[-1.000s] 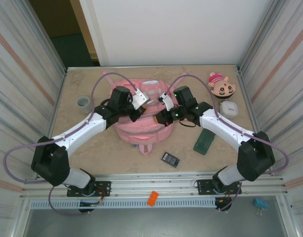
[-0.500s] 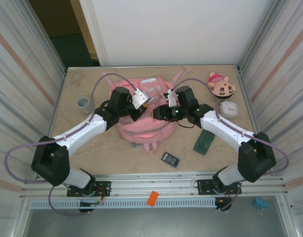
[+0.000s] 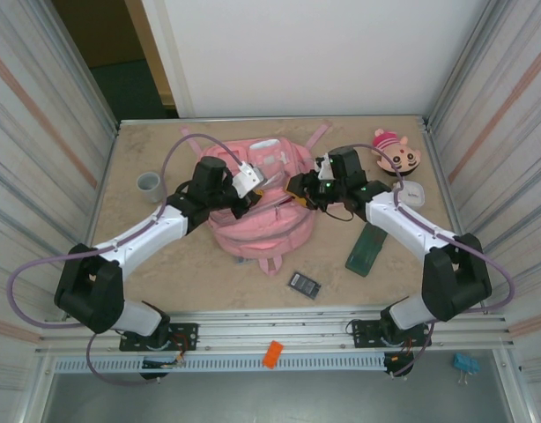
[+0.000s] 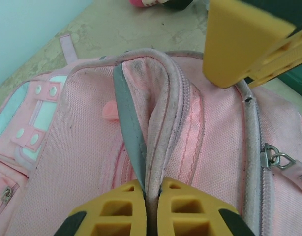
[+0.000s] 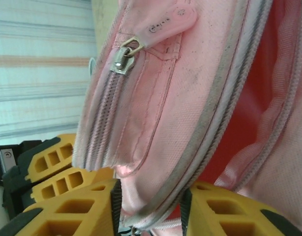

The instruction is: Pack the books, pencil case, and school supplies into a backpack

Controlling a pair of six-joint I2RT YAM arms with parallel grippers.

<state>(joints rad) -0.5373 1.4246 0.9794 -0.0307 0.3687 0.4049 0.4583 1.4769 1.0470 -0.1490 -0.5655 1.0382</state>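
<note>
The pink backpack (image 3: 253, 220) lies mid-table with its front pockets towards the far wall. My left gripper (image 3: 251, 189) is shut on its grey-trimmed rim (image 4: 141, 123); in the left wrist view the left gripper (image 4: 152, 196) pinches that fold tight. My right gripper (image 3: 299, 184) is closing on the opposite opening edge (image 5: 215, 113), and in the right wrist view the right gripper (image 5: 151, 196) closes on pink fabric beside the red lining (image 5: 269, 93). The dark green pencil case (image 3: 368, 248) and the dark calculator (image 3: 304, 284) lie on the table at the near right. The yellow book is out of view.
A doll head (image 3: 396, 152) and a small pale item (image 3: 412, 193) sit at the far right, and a grey cup (image 3: 149, 184) at the left. A zip pull (image 5: 125, 55) hangs close to the right fingers. Striped curtains close in both sides.
The left gripper has hardly moved. The right gripper has moved back and to the right.
</note>
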